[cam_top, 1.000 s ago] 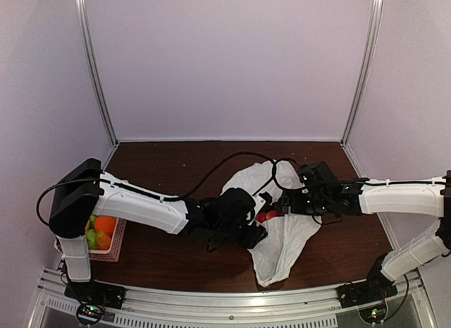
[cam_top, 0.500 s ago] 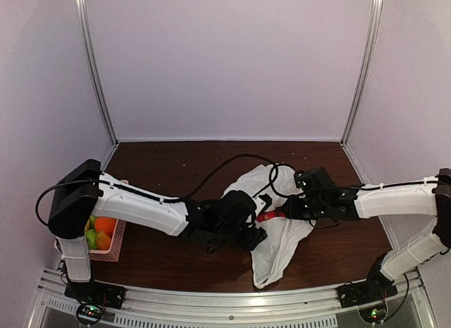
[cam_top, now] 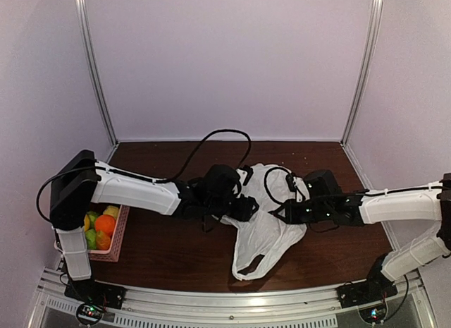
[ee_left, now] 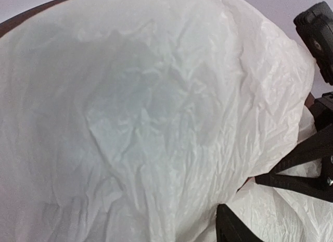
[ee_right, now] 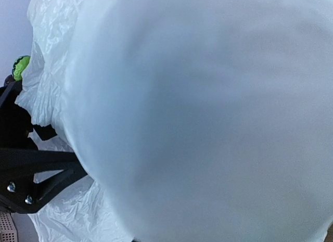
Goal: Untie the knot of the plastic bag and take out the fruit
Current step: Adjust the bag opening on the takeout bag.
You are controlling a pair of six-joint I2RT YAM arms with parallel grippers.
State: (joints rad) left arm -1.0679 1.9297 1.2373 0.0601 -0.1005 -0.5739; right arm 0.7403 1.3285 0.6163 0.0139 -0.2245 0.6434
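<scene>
Top external view: plastic bag (cam_top: 268, 233) lies slumped on the table (cam_top: 176, 254), well right of the pink basket (cam_top: 121, 235) (basket holds orange and green fruit (cam_top: 104, 224)). Left gripper (cam_top: 239, 208) is at the bag edge nearer the basket, right gripper (cam_top: 280, 214) at the far edge. Both are among the folds; jaw state of either cannot be told. The knot is not made out.

Left wrist view: crinkled white film (ee_left: 145, 112) fills the frame, with no grip visible.

Right wrist view: blurred film (ee_right: 208, 122) lies against the lens; the same verdict applies.

Handling judgement: the bag is light, limp, slippery and easily torn. Flat sheet would slide out, so pinch bunched plastic at the handle loops, away from the basket side, and pull gently.
</scene>
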